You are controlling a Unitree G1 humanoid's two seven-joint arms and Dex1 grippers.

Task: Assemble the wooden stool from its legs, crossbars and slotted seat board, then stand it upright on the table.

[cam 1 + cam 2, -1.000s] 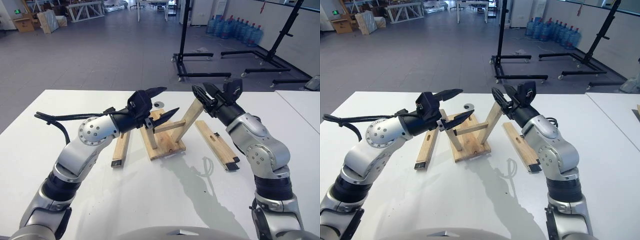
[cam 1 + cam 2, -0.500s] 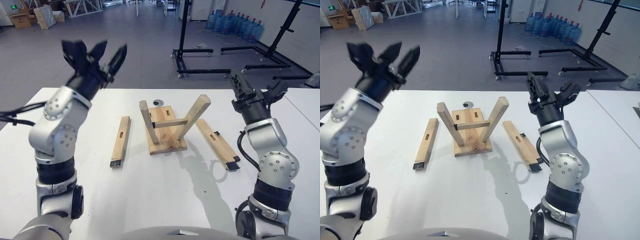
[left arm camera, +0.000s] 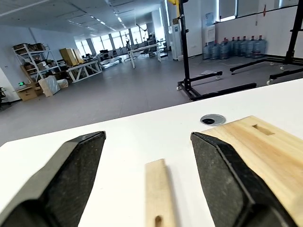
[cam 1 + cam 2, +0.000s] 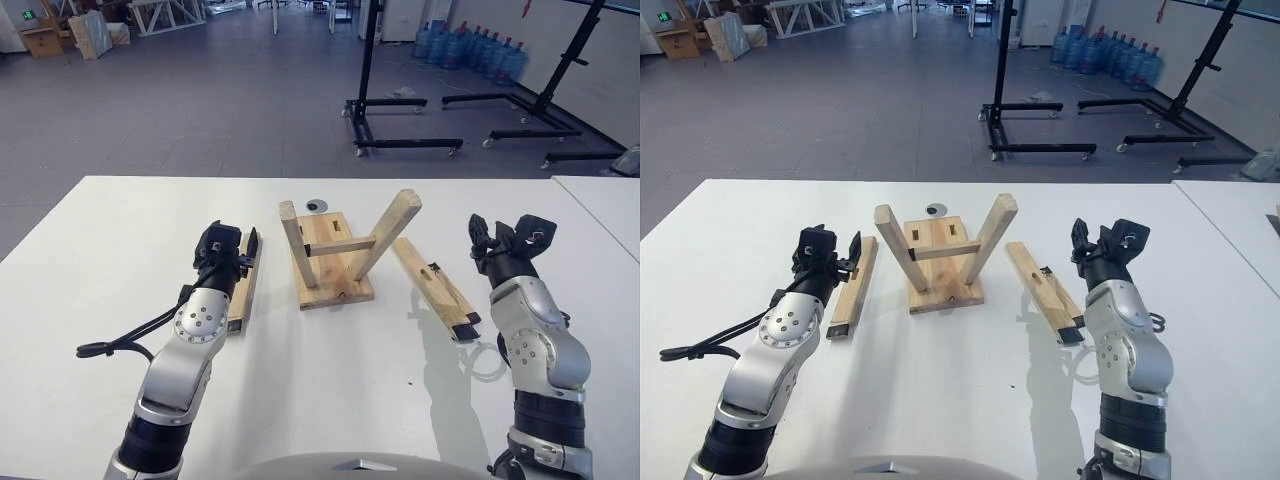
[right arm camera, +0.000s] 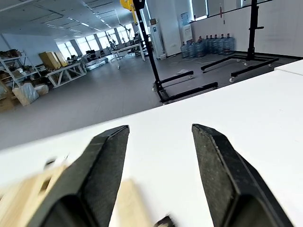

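Hovering low over the white counter (image 4: 330, 390), the left jaws stand spread and empty, with a loose slotted wooden bar (image 4: 852, 290) lying flat just beside them and running on ahead between their tips. The right jaws are spread too, holding nothing; a second loose bar (image 4: 432, 287) lies flat near them, on the side toward the left jaws. Between the two pairs of jaws the slotted seat board (image 4: 338, 288) lies flat, with two tilted legs (image 4: 292, 245) rising from it, joined by a crossbar (image 4: 340, 246).
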